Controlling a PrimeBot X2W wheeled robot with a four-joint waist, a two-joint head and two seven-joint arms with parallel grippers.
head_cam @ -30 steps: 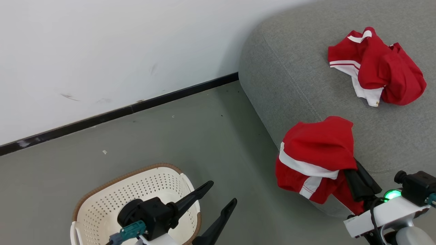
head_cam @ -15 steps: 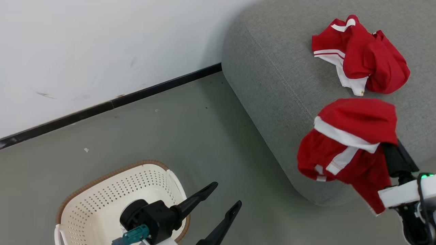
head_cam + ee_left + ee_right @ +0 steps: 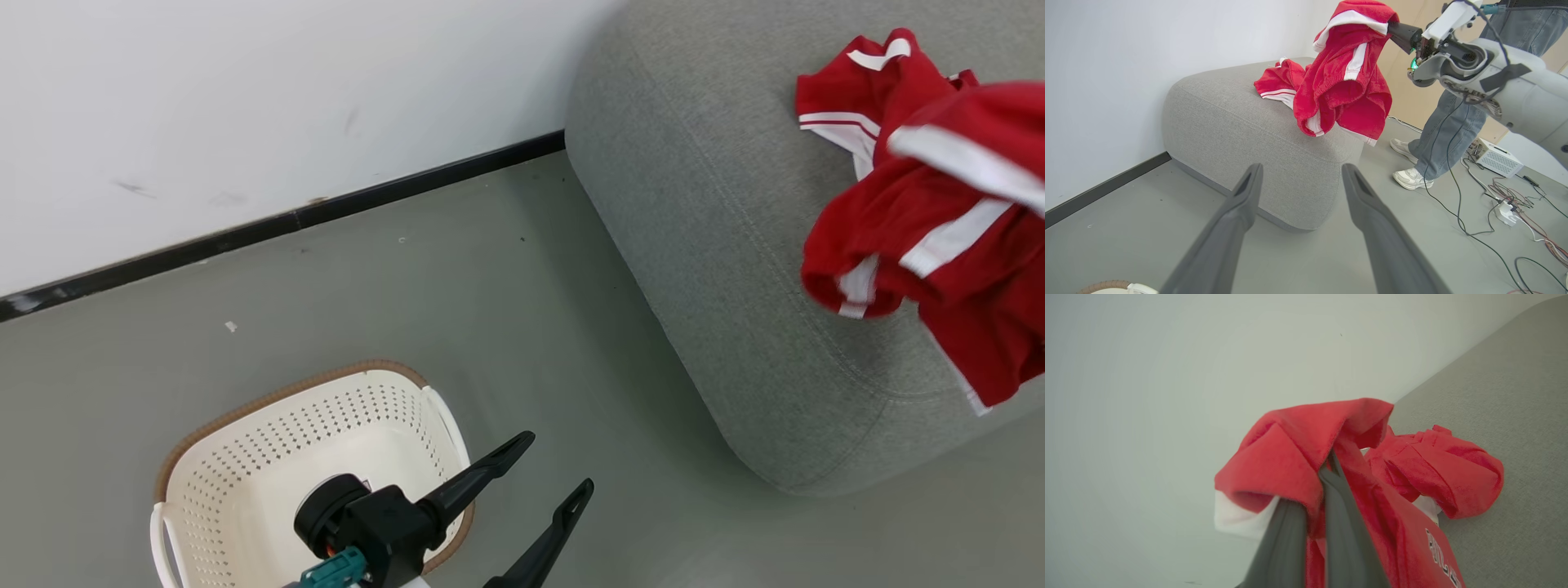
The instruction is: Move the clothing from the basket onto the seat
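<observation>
My right end effector (image 3: pixel 1331 469) is clenched on a red garment (image 3: pixel 955 245) with white stripes. The garment hangs in the air over the near right part of the seat (image 3: pixel 718 204), and I can't tell whether its lowest folds brush the cushion yet. A second garment (image 3: pixel 849 90) lies crumpled on the seat farther back, just beyond the one I carry, so that piece looks delivered. The basket (image 3: pixel 245 457) stands on the floor (image 3: pixel 490 327) to the left, well apart from the seat. What I can see of its inside is bare cream plastic. My left end effector (image 3: pixel 553 462) hovers over the basket's right side with its fingers spread wide and nothing between them, and it hides part of the base. As I judge it, the task is near its end: one piece is down and one is in hand. What is left is to lower this one fully onto the cushion, let go, and check the covered part of the basket.
</observation>
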